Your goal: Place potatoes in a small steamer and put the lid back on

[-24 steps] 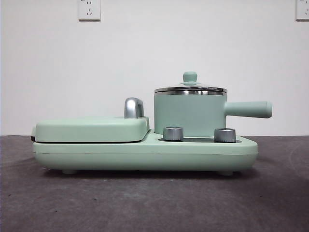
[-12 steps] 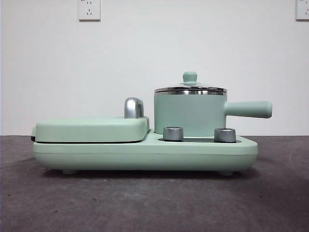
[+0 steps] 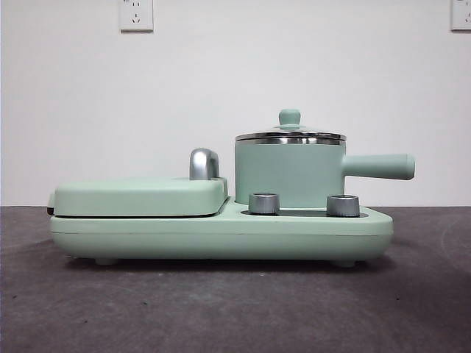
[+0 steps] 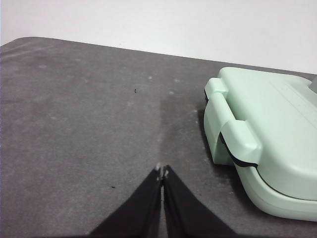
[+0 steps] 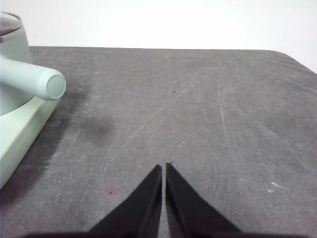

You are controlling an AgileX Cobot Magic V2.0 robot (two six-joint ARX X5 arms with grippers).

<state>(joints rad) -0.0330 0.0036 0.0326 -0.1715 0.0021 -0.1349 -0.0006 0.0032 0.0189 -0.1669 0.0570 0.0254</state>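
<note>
Because the lid point(image 3: 290, 135) sat closed on the small steamer point(image 3: 289, 173), nothing inside the pot could be seen, and no potato showed in any view. The steamer stood on the right half of a mint-green cooker base point(image 3: 221, 235) on the bench point(image 3: 221, 309), its straight handle point(image 3: 378, 166) pointing right, beside the closed grill plate point(image 3: 140, 196). The left gripper point(image 4: 162, 172) hung over bare bench near the grill end, jaws pressed together and holding nothing. The right gripper point(image 5: 163, 167) hung near the handle tip point(image 5: 53, 85), jaws likewise together and holding nothing.
</note>
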